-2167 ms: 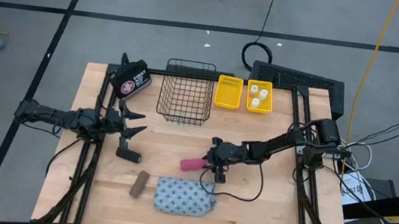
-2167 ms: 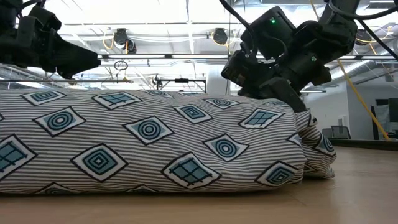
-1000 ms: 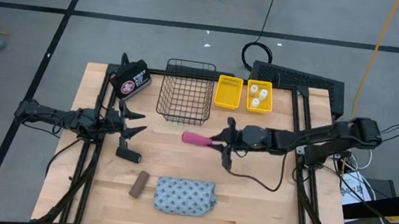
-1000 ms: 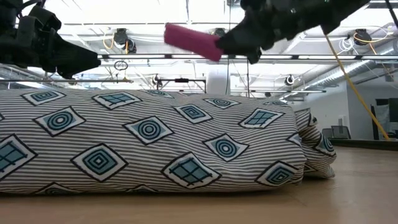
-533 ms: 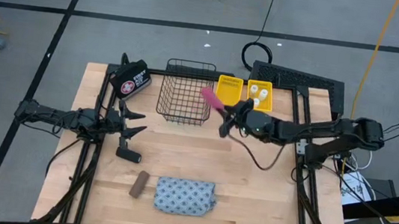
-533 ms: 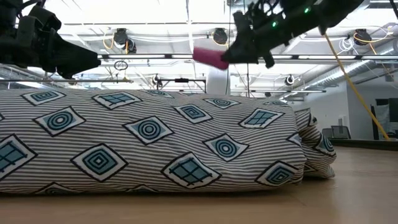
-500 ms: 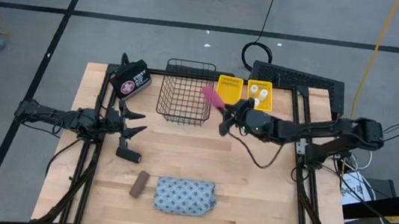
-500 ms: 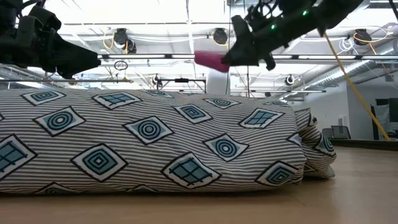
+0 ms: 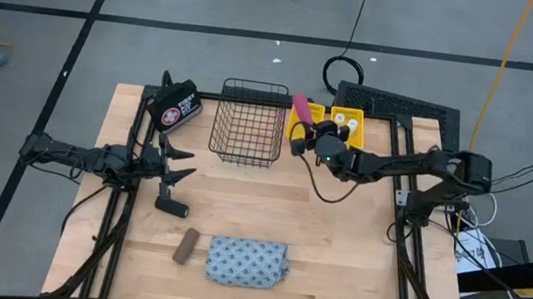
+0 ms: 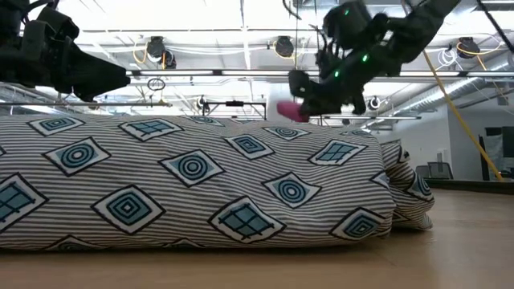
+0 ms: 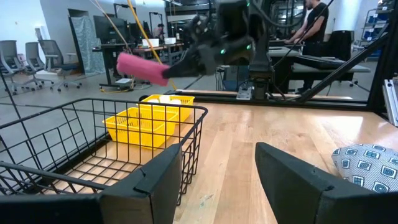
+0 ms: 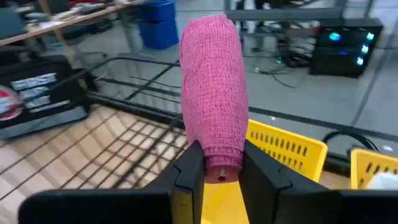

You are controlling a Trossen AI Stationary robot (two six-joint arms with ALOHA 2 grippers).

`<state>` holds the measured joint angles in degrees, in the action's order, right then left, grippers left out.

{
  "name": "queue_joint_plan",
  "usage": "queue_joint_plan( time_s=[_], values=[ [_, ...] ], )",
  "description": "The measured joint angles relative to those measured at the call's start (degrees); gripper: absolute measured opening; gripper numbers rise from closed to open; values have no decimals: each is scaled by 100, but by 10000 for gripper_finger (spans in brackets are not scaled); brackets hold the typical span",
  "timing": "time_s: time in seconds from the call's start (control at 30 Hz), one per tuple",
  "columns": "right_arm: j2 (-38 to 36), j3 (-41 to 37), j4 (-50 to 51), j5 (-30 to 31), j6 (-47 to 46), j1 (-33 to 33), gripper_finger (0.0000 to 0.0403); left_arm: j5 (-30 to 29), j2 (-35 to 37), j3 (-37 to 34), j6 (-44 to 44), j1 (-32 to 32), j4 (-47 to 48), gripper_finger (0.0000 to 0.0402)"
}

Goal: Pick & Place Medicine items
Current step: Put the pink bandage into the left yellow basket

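My right gripper (image 9: 306, 124) is shut on the pink roll (image 9: 301, 106) and holds it in the air over the left yellow bin (image 9: 291, 135), at the table's far edge. The right yellow bin (image 9: 346, 128) holds the white bottles. My left gripper (image 9: 181, 160) waits open at the table's left, touching nothing. The black handled piece (image 9: 172, 202), the brown bar (image 9: 185, 246) and the patterned pouch (image 9: 247, 263) lie flat on the near half of the table. My right gripper pinches the pink roll's near end (image 12: 217, 163) between its two fingers (image 12: 190, 167). The fingers come nearly level from the table's right, slanting toward the far-left. The roll sticks out beyond the fingertips, roughly in line with them, lifted clear above the yellow bin.
A black wire basket (image 9: 249, 122) stands just left of the yellow bins. A black bag with a red-and-white emblem (image 9: 176, 107) sits at the far left corner. Bare wood lies in the table's middle and on its right. People stand in the room beyond the table.
My right gripper has carried the pink roll from above the table's middle toward the far edge, to above the left yellow bin. It has swung and rolled about, so the roll, which pointed left, now points toward the far edge. In the low view the roll has risen.
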<state>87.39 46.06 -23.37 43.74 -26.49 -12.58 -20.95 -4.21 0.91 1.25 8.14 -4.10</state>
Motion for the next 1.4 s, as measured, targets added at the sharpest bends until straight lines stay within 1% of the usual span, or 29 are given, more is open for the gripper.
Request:
queue_joint_plan(
  time_s=[0.1,0.27,0.53,0.67,1.03,1.3,1.4],
  values=[
    [340,0,-202,138,-295,-135,70,2,-1,0,0,0,0,214],
    [856,-1,-563,141,-587,-269,66,2,-1,-2,0,0,0,214],
    [1357,0,-830,119,-1249,-453,67,2,0,0,1,-2,0,214],
    [1436,0,-972,103,-1202,-446,69,2,-1,0,1,-1,0,214],
    [1456,0,-973,100,-1058,-418,97,2,-2,-1,-1,-1,0,214],
    [1456,0,-966,93,-868,-422,136,2,0,0,0,0,0,214],
    [1456,0,-967,-69,-863,-422,153,2,0,-2,-1,-1,0,214]
  ],
)
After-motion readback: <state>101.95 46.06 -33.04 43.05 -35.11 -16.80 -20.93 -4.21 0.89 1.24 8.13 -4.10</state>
